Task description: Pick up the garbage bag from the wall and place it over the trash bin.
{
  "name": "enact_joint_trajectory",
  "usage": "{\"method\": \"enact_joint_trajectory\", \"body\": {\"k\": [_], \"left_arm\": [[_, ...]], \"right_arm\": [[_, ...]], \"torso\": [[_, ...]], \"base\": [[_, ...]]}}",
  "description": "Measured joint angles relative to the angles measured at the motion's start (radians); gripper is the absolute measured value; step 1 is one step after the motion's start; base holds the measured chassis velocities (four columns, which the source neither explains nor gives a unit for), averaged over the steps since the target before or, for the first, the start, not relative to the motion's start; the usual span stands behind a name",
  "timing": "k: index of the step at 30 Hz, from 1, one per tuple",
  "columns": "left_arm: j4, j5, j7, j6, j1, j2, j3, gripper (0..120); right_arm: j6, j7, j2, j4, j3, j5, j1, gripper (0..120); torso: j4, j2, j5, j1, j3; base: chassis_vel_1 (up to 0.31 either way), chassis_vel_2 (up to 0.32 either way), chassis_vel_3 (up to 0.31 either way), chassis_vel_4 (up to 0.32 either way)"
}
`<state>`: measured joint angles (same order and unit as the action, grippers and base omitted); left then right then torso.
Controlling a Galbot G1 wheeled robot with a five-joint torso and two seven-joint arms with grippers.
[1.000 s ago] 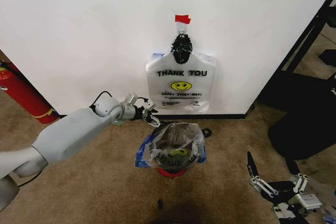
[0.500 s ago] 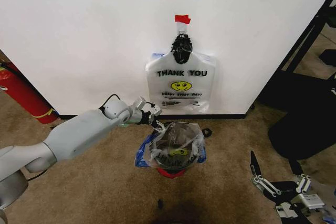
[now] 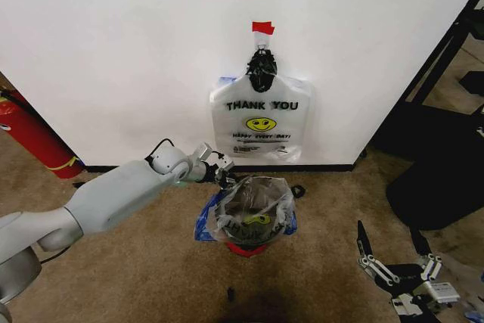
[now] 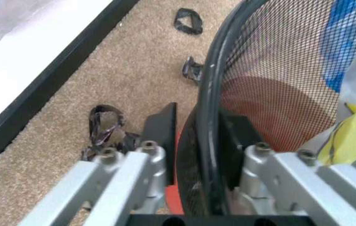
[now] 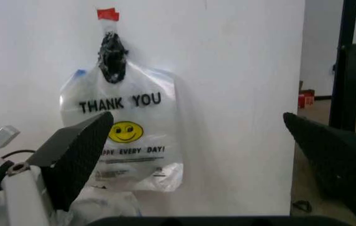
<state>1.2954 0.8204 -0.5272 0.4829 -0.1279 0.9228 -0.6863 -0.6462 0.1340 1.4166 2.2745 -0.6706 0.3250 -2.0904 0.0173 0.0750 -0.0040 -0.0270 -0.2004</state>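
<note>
Bag (image 3: pixel 252 213) is already draped over the trash bin (image 3: pixel 246 247) on the carpet, just in front of the wall (image 3: pixel 113 51), below the flat bundle of spare bags (image 3: pixel 261 122) hanging under the red tape (image 3: pixel 262 27). The left gripper (image 3: pixel 221 172) sits at the bin's far-left rim, and in the wrist view its fingers (image 4: pixel 159 136) straddle the mesh edge (image 4: pixel 206 117), nearly closed, one outside and one inside. The right gripper (image 3: pixel 401 262) hangs low on the near right, well apart from the bin, jaws wide open.
</note>
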Motion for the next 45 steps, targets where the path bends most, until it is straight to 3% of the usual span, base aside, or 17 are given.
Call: {"method": "enact_joint_trajectory", "body": {"k": [6, 14, 18, 20, 22, 28, 30, 35, 42, 45], "left_arm": [[0.025, 0.006, 0.0, 0.002, -0.003, -0.008, 0.006, 3], [0.064, 0.028, 0.02, 0.016, -0.016, -0.016, 0.027, 3], [0.127, 0.063, 0.047, 0.049, -0.046, -0.027, 0.082, 3], [0.207, 0.115, 0.101, 0.086, -0.073, -0.045, 0.121, 3], [0.232, 0.133, 0.126, 0.098, -0.081, -0.053, 0.131, 3], [0.393, 0.328, 0.367, 0.152, -0.175, -0.109, 0.26, 3], [0.414, 0.351, 0.398, 0.153, -0.192, -0.117, 0.279, 3], [0.504, 0.47, 0.588, 0.142, -0.327, -0.147, 0.427, 3], [0.582, 0.54, 0.757, 0.094, -0.483, -0.157, 0.597, 3], [0.606, 0.571, 0.833, 0.074, -0.521, -0.158, 0.63, 3]], "right_arm": [[0.001, 0.0, 0.001, 0.004, -0.004, 0.0, 0.0, 100], [0.015, 0.0, -0.014, 0.012, -0.003, 0.0, 0.006, 100], [0.019, -0.001, -0.02, 0.011, -0.003, 0.002, 0.008, 100], [0.024, -0.003, -0.024, 0.005, -0.003, 0.004, 0.017, 100], [0.028, -0.004, -0.026, 0.003, -0.003, 0.005, 0.021, 100], [0.058, -0.007, -0.03, 0.004, 0.01, 0.006, 0.049, 100], [0.06, -0.007, -0.031, 0.005, 0.011, 0.006, 0.05, 100], [0.07, -0.011, -0.037, 0.008, 0.013, 0.012, 0.052, 100], [0.087, -0.013, -0.046, 0.013, 0.016, 0.015, 0.063, 100], [0.09, -0.014, -0.047, 0.013, 0.018, 0.015, 0.068, 100]], "torso": [[0.0, 0.0, 0.0001, 0.0, 0.0], [0.0, 0.0, 0.0001, 0.0, 0.0], [0.0, 0.0, 0.0001, 0.0, 0.0], [0.0001, 0.0, 0.0002, 0.0, 0.0], [0.0001, 0.0, 0.0005, 0.0, 0.0], [-0.0001, 0.0, 0.0001, 0.0, 0.0], [-0.0003, 0.0, 0.0001, 0.0, 0.0], [-0.0001, 0.0, 0.0001, 0.0, 0.0], [0.0, 0.0, 0.0, 0.0, 0.0], [-0.0002, 0.0, 0.0001, 0.0, 0.0]], "base": [[0.0, 0.0, 0.0, 0.0], [0.0, 0.0, 0.0, 0.0], [0.0, 0.0, 0.0, 0.0], [0.0, 0.0, 0.0, 0.0], [0.0, 0.0, 0.0, 0.0], [0.0, 0.0, 0.0, 0.0], [0.0, 0.0, 0.0, 0.0], [0.0, 0.0, 0.0, 0.0], [0.0, 0.0, 0.0, 0.0], [0.0, 0.0, 0.0, 0.0]]}}
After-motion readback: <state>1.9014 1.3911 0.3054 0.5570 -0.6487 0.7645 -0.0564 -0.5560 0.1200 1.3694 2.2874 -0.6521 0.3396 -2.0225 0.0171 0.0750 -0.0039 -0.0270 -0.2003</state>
